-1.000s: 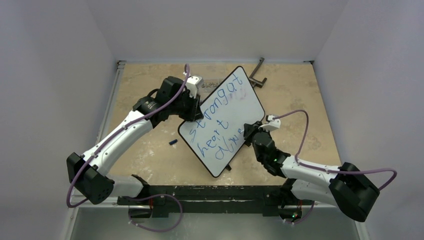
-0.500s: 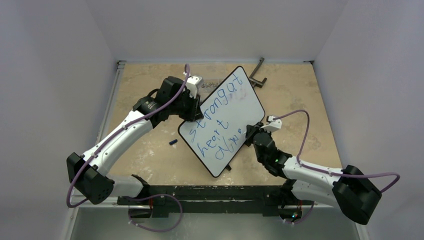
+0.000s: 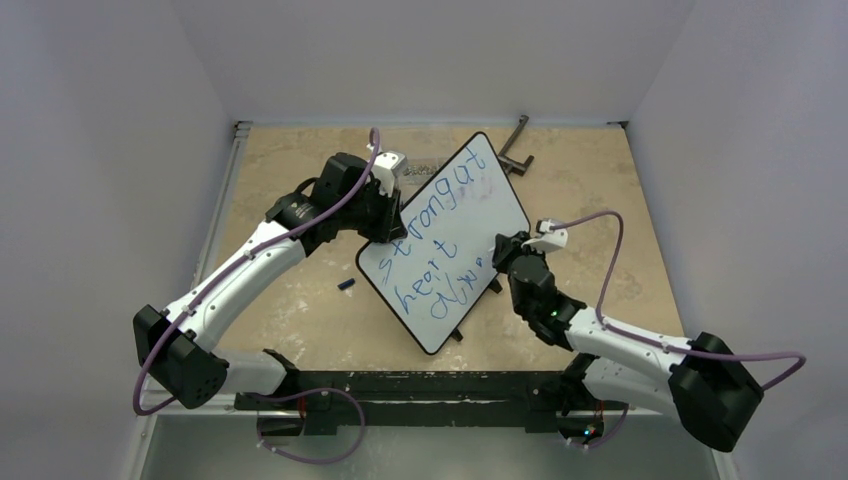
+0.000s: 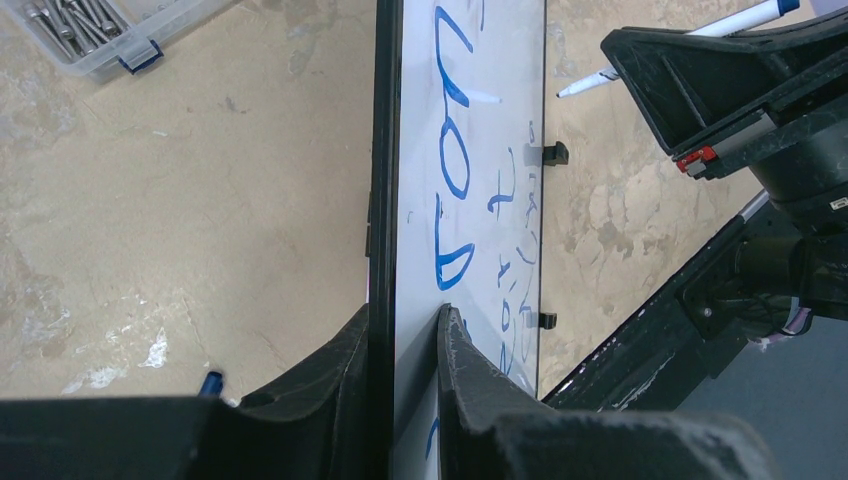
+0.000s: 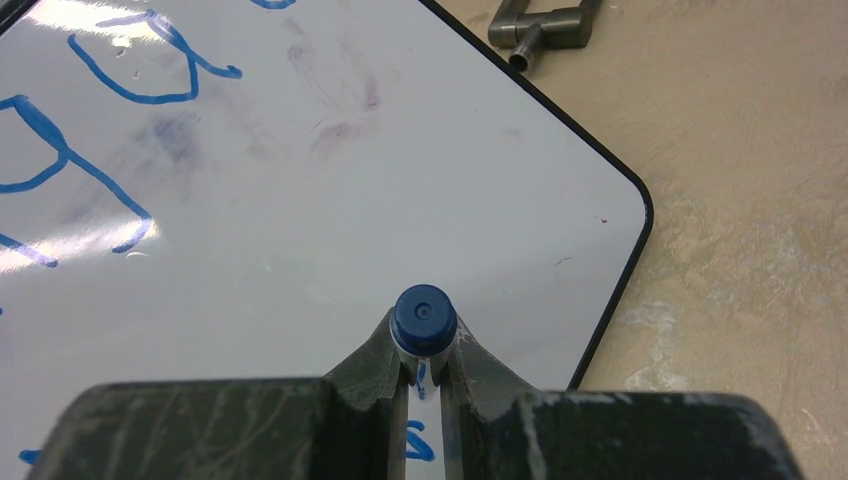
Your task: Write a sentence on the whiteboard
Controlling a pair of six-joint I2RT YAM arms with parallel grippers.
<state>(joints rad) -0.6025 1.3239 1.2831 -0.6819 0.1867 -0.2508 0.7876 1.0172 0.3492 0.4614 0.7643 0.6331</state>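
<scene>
Clamping the whiteboard [image 3: 488, 192] by its left edge, my left gripper [image 4: 405, 325] is closed tight on the frame, I judge to hold it steady off the table [image 3: 300, 320] under writing pressure. At the board's opposite edge my right gripper [image 5: 425, 350] grips the marker [image 5: 424, 314], tip-down beside the sentence [image 3: 435, 245], placed to finish the last word; tip contact I cannot tell.

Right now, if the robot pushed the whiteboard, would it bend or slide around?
It probably would not bend: the whiteboard looks flat and straight even though the left gripper pinches only one edge. It would likely not slide easily, since the left gripper is clamped on it. Its glossy face seems slippery, so pinching the edge looks safer.
</scene>
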